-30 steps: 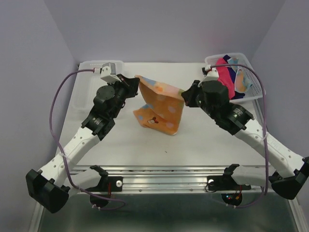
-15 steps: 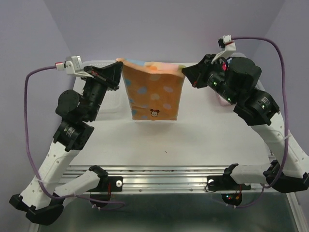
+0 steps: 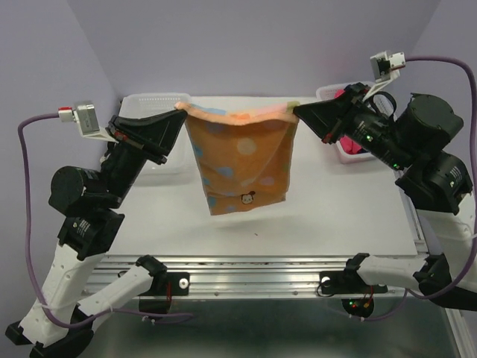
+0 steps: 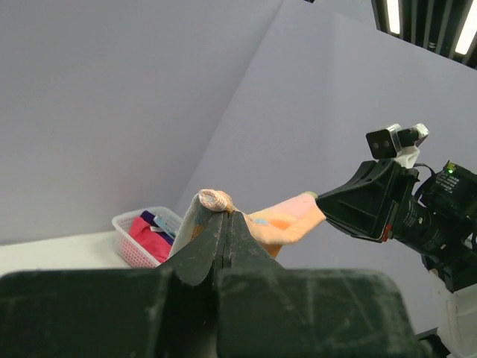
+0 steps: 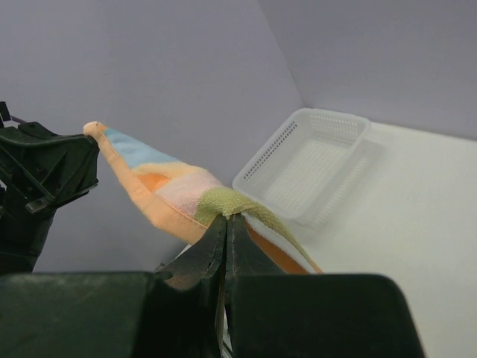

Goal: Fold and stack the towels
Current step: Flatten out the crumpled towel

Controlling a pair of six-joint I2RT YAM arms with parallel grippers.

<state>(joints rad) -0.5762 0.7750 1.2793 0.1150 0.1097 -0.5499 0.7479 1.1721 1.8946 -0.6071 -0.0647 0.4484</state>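
An orange polka-dot towel (image 3: 242, 160) with pastel striped top edge hangs spread in the air above the table. My left gripper (image 3: 179, 113) is shut on its upper left corner (image 4: 212, 200). My right gripper (image 3: 297, 110) is shut on its upper right corner (image 5: 223, 203). The towel's lower edge, with a small cartoon patch (image 3: 250, 198), hangs free. More towels, hot pink and purple (image 4: 149, 227), lie bunched in the right basket (image 3: 344, 149), mostly hidden behind the right arm in the top view.
An empty white perforated basket (image 3: 153, 104) stands at the back left of the white table (image 3: 313, 224); it shows in the right wrist view as well (image 5: 313, 160). Purple cables loop from both wrists. Lilac walls close in the back and sides.
Both arms have lifted the orange towel off the table and drawn apart, so it went from hanging askew to hanging flat between the grippers, raised higher than half a second ago.
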